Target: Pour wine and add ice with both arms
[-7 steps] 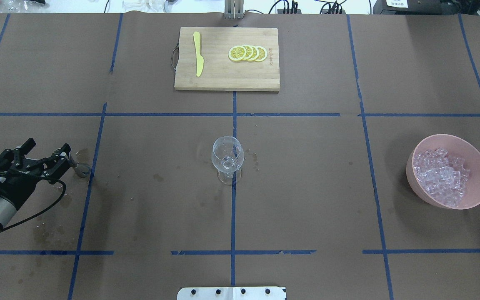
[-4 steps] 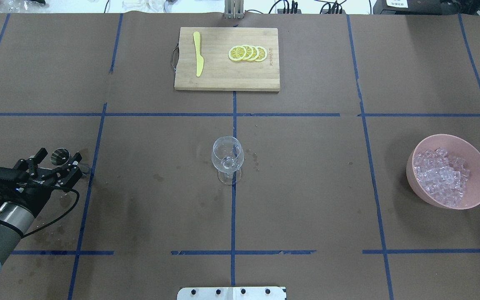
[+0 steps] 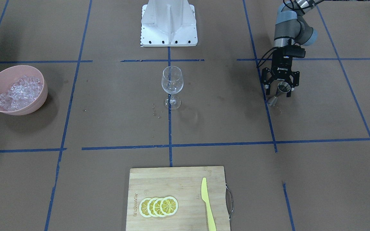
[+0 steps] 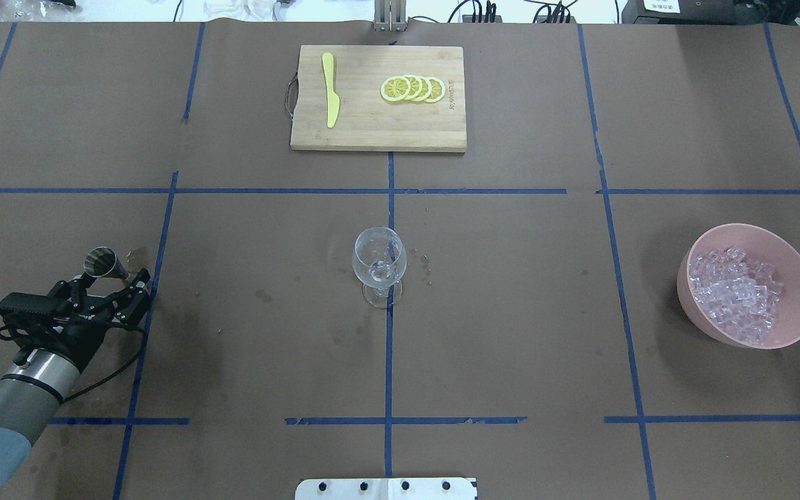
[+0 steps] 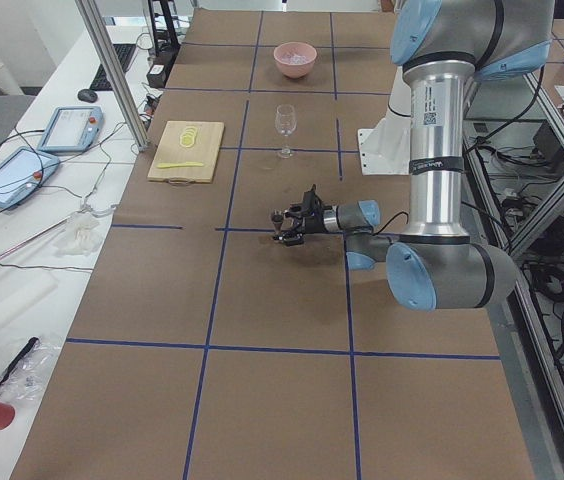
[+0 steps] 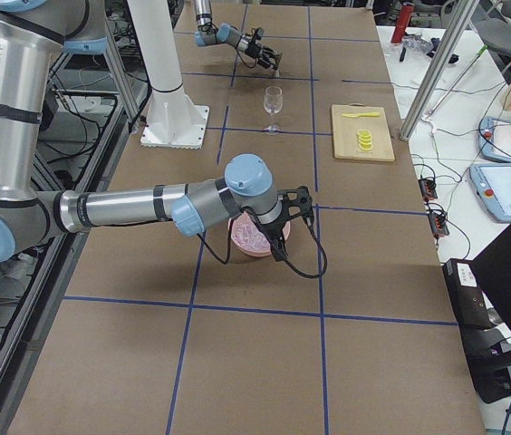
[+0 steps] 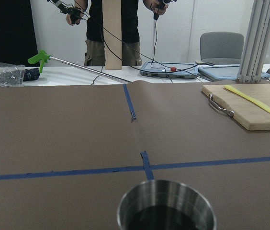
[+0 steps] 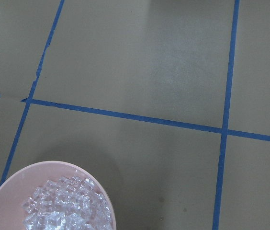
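A clear stemmed wine glass [image 4: 379, 262] [image 3: 172, 80] stands upright at the table's centre. A steel jigger [image 4: 100, 262] [image 3: 283, 86] [image 7: 166, 211] stands on the table at the left. My left gripper [image 4: 112, 279] [image 3: 280, 91] [image 5: 287, 220] is open, with its fingers spread wide on either side of the jigger. The ice [image 4: 737, 292] [image 3: 19, 88] [image 8: 65, 206] fills a pink bowl [image 4: 799, 326] at the right. My right gripper [image 6: 299, 201] hovers off to the side of that bowl. It shows only in the exterior right view, so I cannot tell whether it is open or shut.
A wooden cutting board [image 4: 378, 128] lies at the far middle with a yellow knife [image 4: 330, 90] and lemon slices [image 4: 414, 89]. The white pedestal [image 3: 169, 22] stands at the robot's edge. Wet spots mark the paper near the glass and jigger. A person [image 7: 113, 28] stands beyond the table.
My left gripper has come down toward the jigger and is starting to close. The jigger, glass and bowl have stayed in place.
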